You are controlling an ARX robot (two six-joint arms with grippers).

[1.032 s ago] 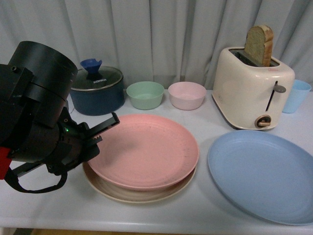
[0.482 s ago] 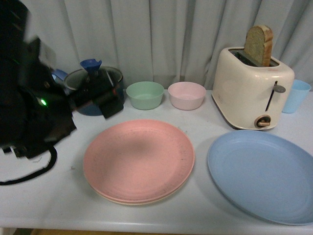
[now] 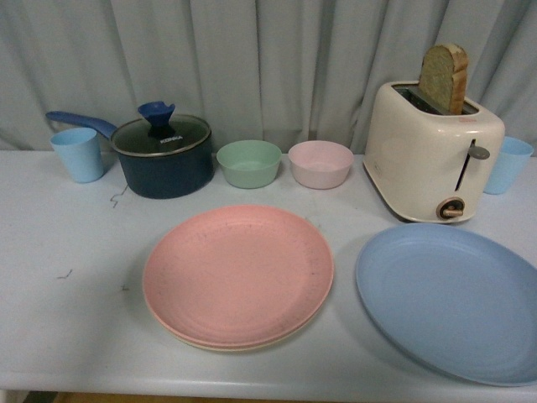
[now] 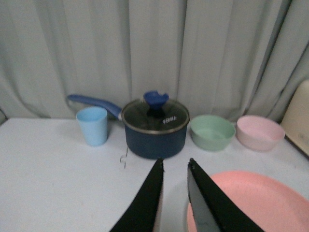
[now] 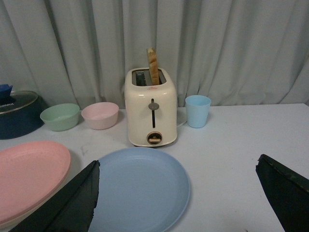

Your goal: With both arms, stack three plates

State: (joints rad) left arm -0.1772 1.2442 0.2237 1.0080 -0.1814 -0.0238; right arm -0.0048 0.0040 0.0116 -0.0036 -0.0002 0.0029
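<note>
Plates, three, on a white table [image 3: 59, 336], directions read from the front view with 12 o'clock toward the grey curtain [image 3: 252, 59].

- Pink plate [image 3: 238, 275]: lay flat on top of the beige plate [image 3: 239, 346], which showed only as a thin rim along the 6 o'clock edge. The two sat almost exactly one over the other.
- Blue plate [image 3: 453, 302]: lay flat on the table on its own at 3 o'clock of the stack, near it but not touching.
- Left gripper [image 4: 175, 164]: seen in its wrist view only. Its two black fingers [image 4: 145, 205] stood a narrow gap apart with nothing between them, above the table just beside the pink plate's edge and aimed at the pot.
- Right gripper [image 5: 178, 164]: seen in its wrist view only. Its fingers [image 5: 72, 203] were spread wide and empty, with the blue plate lying between and below them.

Other items:
- Dark blue pot [image 3: 164, 159] with a glass lid and a blue handle, at 11 o'clock of the stack.
- Light blue cup [image 3: 78, 154], at 9 o'clock of the pot.
- Green bowl [image 3: 249, 162] at 12 o'clock and pink bowl [image 3: 320, 163] at 1 o'clock of the stack — side by side.
- Cream toaster [image 3: 432, 155], at 12 o'clock of the blue plate, with a bread slice [image 3: 445, 77] standing up out of its slot.
- Second light blue cup [image 3: 509, 164], at 3 o'clock of the toaster.
</note>
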